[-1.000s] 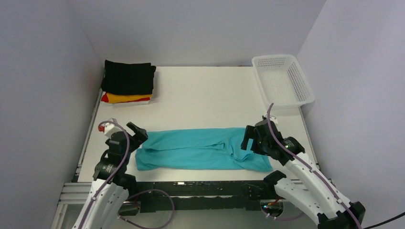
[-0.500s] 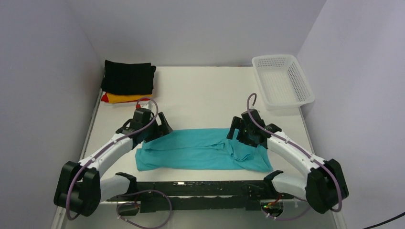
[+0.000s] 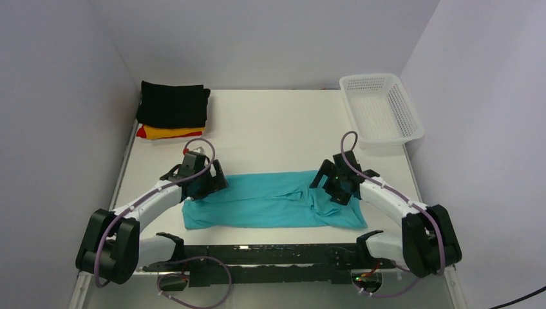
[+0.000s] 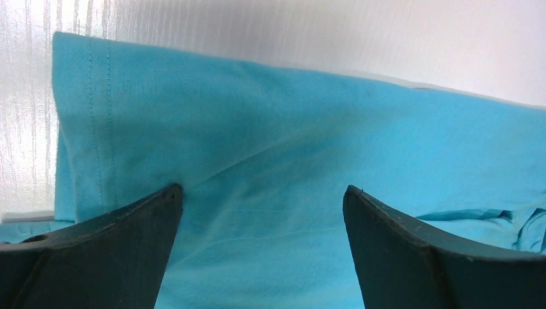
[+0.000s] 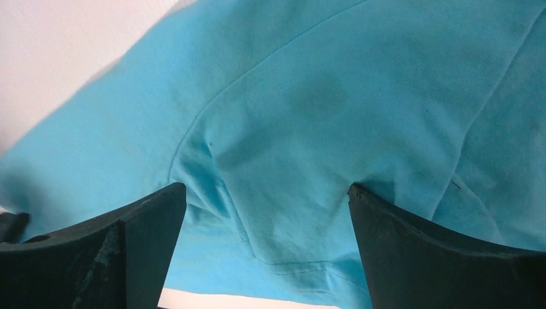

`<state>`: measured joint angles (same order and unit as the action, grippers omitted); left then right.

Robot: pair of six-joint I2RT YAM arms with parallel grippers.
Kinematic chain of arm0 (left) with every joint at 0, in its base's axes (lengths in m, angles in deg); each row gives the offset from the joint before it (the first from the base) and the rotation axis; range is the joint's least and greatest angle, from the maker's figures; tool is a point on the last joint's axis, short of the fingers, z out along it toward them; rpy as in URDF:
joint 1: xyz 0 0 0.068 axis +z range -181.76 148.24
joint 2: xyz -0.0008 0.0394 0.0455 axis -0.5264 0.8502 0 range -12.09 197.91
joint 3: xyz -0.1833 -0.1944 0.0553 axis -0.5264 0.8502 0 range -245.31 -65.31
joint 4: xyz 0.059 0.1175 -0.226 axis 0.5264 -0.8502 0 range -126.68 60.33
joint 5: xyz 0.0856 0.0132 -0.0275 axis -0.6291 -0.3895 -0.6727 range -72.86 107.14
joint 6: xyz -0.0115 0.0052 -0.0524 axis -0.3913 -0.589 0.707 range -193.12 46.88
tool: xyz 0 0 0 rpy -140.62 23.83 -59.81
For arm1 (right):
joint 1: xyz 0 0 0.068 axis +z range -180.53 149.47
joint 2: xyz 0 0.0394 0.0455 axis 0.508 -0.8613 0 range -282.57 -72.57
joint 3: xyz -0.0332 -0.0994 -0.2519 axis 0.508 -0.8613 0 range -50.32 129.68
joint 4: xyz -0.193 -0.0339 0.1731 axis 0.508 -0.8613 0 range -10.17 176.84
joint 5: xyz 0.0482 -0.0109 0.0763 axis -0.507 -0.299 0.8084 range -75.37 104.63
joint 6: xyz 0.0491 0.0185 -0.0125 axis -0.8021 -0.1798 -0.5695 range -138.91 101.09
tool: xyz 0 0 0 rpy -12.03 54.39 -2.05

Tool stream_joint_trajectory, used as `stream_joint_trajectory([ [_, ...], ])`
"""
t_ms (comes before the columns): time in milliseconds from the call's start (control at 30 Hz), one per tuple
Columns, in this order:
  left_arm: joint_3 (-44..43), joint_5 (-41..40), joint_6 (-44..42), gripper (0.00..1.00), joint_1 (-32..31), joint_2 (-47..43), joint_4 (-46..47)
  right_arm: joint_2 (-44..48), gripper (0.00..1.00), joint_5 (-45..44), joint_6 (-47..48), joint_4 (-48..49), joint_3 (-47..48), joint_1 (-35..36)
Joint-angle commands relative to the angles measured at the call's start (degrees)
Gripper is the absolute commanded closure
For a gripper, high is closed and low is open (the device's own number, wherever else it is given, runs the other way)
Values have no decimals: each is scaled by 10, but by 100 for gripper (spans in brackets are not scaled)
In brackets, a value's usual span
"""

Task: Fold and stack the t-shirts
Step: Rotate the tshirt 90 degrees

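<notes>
Top external view: the teal t-shirt (image 3: 270, 201) lies as a long band on the near table (image 3: 277, 122). Both jaws are spread wide over its far corners; I reckon next I close, lift, fold.

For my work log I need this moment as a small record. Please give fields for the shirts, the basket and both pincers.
teal shirt: lying as a long strip, near table edge
stack: black shirt on top, yellow-orange and red below, far left
basket: far right, empty
left pincer: open, at shirt's left end
right pincer: open, at shirt's right end
</notes>
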<state>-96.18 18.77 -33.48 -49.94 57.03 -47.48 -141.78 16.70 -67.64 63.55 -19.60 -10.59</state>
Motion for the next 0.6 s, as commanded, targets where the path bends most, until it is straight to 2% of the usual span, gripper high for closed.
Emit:
stream_joint_trajectory([
  [0, 19, 18, -3, 1, 1, 18, -18, -137, 0, -9, -7, 83, 34, -41],
  [200, 48, 73, 60, 1, -68, -25, 18, -327, 0, 12, 40, 120, 271, -63],
  [433, 7, 37, 139, 1, -192, 10, 40, -568, 1, 58, 114, 38, 560, -61],
  [533, -15, 33, 170, 1, -254, 42, 97, -649, 1, 81, 132, 13, 666, -60],
  [567, -26, 34, 175, 1, -273, 57, 120, -677, 1, 86, 135, -3, 729, -58],
])
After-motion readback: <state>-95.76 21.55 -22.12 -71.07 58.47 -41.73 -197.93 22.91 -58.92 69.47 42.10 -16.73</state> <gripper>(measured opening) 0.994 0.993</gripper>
